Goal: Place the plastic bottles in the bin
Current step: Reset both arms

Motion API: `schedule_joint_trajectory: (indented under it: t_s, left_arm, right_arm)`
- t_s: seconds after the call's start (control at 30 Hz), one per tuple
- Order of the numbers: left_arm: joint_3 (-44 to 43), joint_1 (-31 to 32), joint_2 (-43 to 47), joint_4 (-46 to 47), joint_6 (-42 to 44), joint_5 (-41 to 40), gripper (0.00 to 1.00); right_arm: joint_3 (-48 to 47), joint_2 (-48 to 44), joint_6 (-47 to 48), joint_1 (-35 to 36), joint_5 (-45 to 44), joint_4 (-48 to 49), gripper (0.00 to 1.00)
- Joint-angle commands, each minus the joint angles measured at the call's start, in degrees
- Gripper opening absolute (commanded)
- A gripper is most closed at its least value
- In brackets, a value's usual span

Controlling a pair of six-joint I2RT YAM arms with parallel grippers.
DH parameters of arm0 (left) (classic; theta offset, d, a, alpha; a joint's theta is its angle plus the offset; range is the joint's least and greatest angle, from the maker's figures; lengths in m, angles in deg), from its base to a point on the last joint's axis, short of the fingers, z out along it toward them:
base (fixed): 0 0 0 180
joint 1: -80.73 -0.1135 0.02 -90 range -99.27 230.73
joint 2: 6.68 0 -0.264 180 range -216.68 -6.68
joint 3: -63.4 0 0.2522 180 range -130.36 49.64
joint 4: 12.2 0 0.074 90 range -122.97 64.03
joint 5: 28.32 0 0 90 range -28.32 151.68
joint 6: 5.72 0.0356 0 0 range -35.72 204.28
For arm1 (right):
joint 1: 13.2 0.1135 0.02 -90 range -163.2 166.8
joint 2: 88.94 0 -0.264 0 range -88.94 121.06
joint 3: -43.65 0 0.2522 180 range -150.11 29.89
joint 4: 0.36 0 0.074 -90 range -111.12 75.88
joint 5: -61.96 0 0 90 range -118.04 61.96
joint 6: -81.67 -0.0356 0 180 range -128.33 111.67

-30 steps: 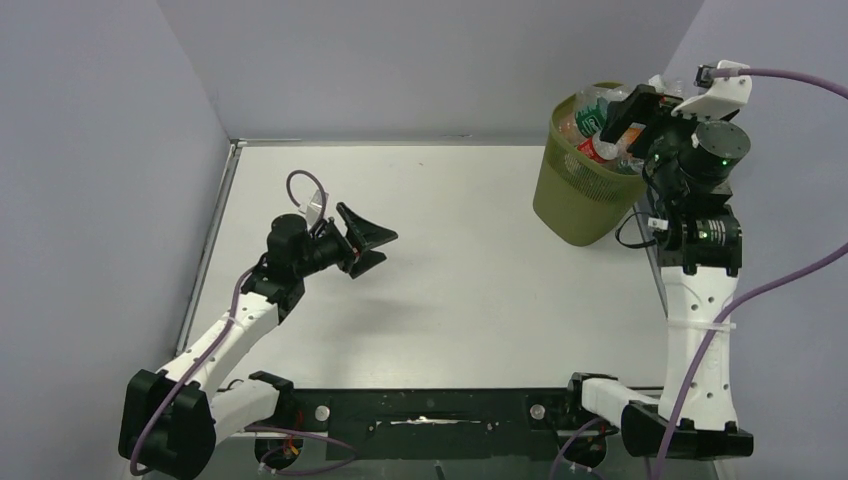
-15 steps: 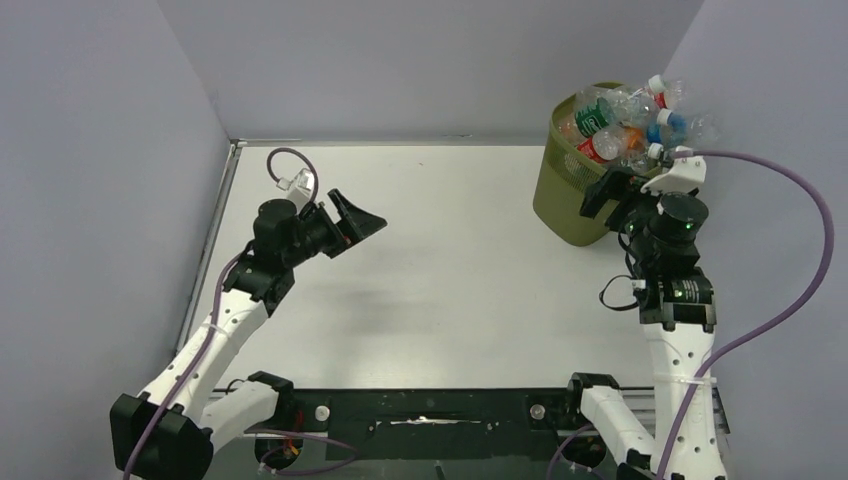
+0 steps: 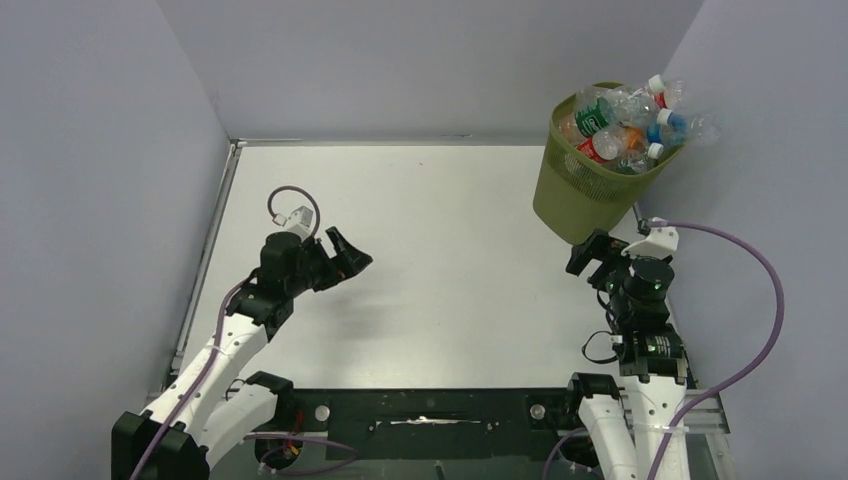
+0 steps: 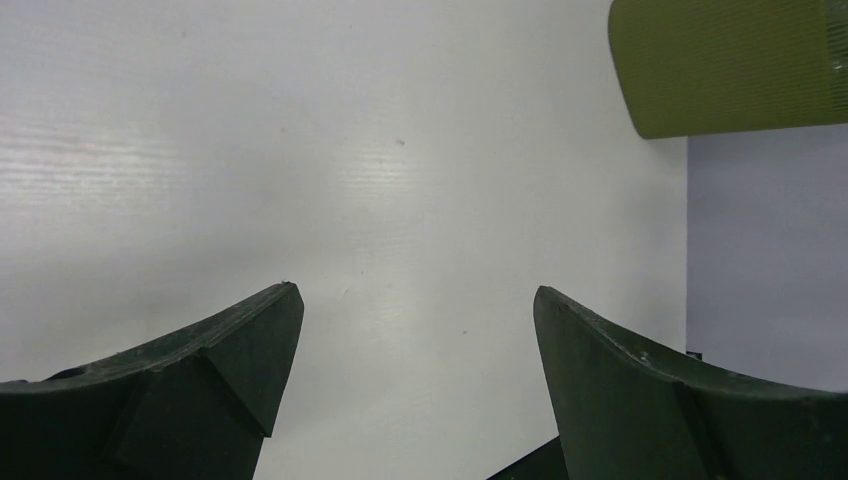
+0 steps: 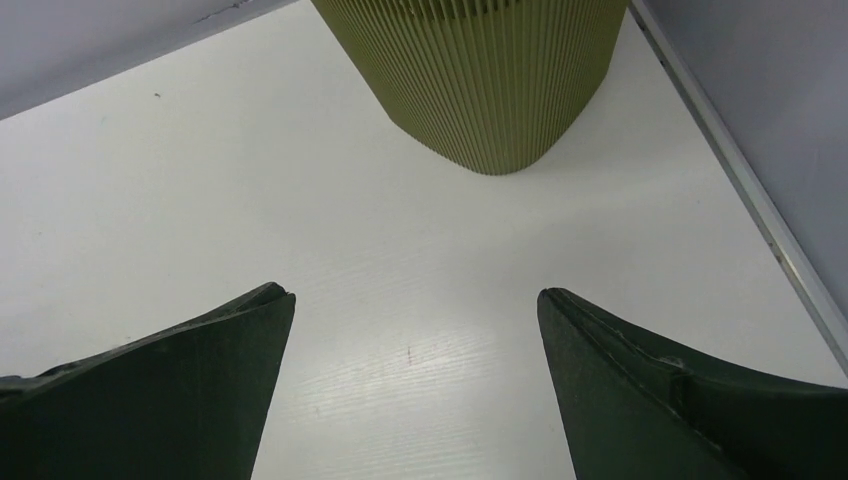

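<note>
The olive-green mesh bin (image 3: 582, 190) stands at the table's far right corner, heaped above its rim with several plastic bottles (image 3: 628, 124), clear and orange, with red, green and blue labels. My right gripper (image 3: 590, 258) is open and empty, well above the table just in front of the bin's base (image 5: 490, 80). At the left side of the table my left gripper (image 3: 348, 252) is open and empty too. The bin's base (image 4: 730, 65) shows at the top right of the left wrist view. Both wrist views show bare table between the fingers.
Grey walls close in the white table (image 3: 450, 260) at the back and both sides. A metal rail (image 5: 740, 180) runs along the right edge beside the bin. A purple cable (image 3: 740, 270) loops off the right wrist.
My right arm has pulled back from over the bin's rim and come down toward its base, jaws staying open. My left arm has drawn back toward the near left and lowered.
</note>
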Motion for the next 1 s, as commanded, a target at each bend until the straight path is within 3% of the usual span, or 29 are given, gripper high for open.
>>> schedule_joint_trajectory:
  t_s: [0.0, 0.27, 0.5, 0.73, 0.97]
  left_arm:
    - [2.78, -0.31, 2.35, 3.1, 0.66, 0.96, 0.87]
    - [3.16, -0.33, -1.37, 1.13, 3.81, -2.23, 0.87]
    - [3.08, -0.33, -4.6, 5.31, 4.37, -6.71, 0.87]
    - [5.53, 0.23, -9.47, 13.53, 5.11, -15.48, 0.87]
    - [3.12, 0.39, -15.51, 15.28, 12.58, -29.41, 0.87]
  right_arm:
    - [3.68, -3.54, -1.89, -0.03, -0.03, 4.23, 0.98]
    - [9.97, -5.17, -2.05, 0.26, -0.56, 11.43, 0.98]
    - [19.04, -3.25, -0.89, 0.29, -2.35, 24.9, 0.98]
    - [24.12, -1.38, -2.76, 0.32, -4.1, 32.99, 0.98]
    - [27.2, -0.66, -1.97, 0.43, -5.03, 36.85, 0.98]
